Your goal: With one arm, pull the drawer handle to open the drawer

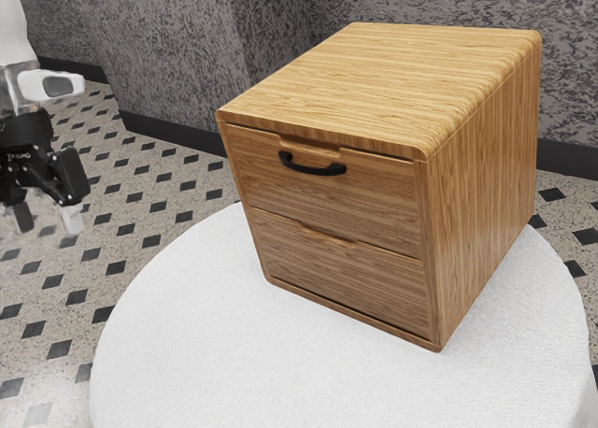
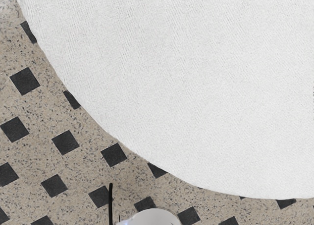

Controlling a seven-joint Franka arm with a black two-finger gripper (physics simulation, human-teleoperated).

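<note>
White table (image 1: 280, 353) under wooden cabinet (image 1: 467, 166) with black drawer handle (image 1: 311, 167); tool (image 1: 45, 221) spread, well apart, lettering unreadable.

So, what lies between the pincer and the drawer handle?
Nothing stands there: in the exterior view, the stretch from the pincer to the black handle holds just checkered floor and the bare edge of the white table.

The cabinet (image 1: 392, 101) stands on the table (image 1: 234, 353), toward its far edge. In the cabinet's front, the upper drawer (image 1: 374, 199) sits above the lower drawer (image 1: 346, 269), and the handle (image 1: 311, 167) lies near the upper drawer's top edge. The gripper (image 1: 45, 224) hangs beyond the table's edge at the exterior view's left, over the floor (image 1: 56, 297).
</note>
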